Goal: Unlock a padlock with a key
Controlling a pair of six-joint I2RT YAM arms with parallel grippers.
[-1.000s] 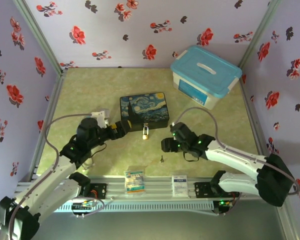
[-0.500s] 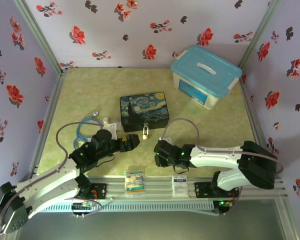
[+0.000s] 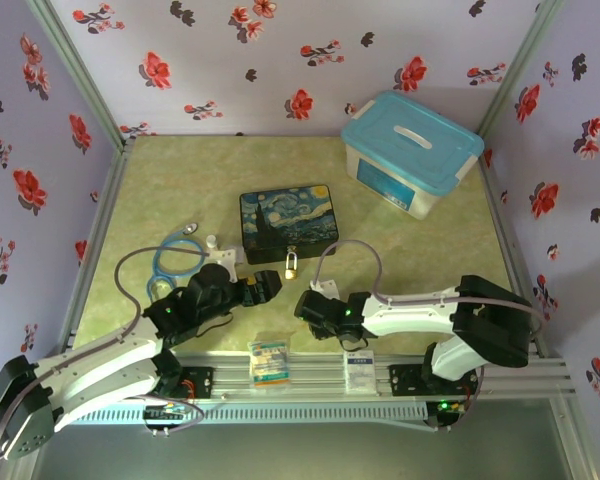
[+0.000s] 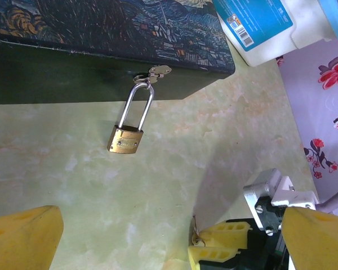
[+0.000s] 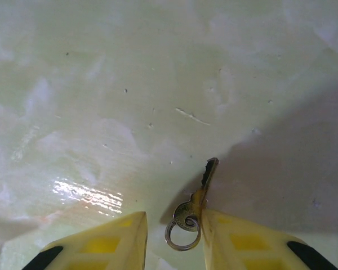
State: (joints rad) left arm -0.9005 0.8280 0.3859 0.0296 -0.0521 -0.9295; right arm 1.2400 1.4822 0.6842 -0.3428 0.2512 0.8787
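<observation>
Worktop [image 3: 160, 200]: pale green and glossy, so the glare near the key may mask its edges.

Starry Night tin [image 3: 288, 220]: lies mid-worktop with its front wall toward the arms. It needs no handling.

Left hand [image 3: 263, 288]: spread wide and holding nothing. It is well above the worktop just short of the tin's front, aimed at the lock.

Right hand [image 5: 174, 228]: down at the surface near the arms. The jaws are narrowed, with a gap showing on the left side. The key's head sits between the pads, nearer the right one. Judged a grasp in progress, not a firm hold.

Padlock [image 4: 125, 139]: brass body lying on the worktop, its shackle [image 4: 139, 104] through the tin's clasp [image 4: 158, 71]. It looks locked.

Key [image 5: 205, 177]: flat on the worktop, blade pointing away from the hand, split ring [image 5: 183, 236] at its head.

To do it well:
- Pinch the flat head, not the loose ring, or the key will swivel.
- Keep the pads close to the surface, since the key is thin and could slip under them.
- Leave the blade clear of the pads for insertion.
- Lift slowly and check that it rises.
</observation>
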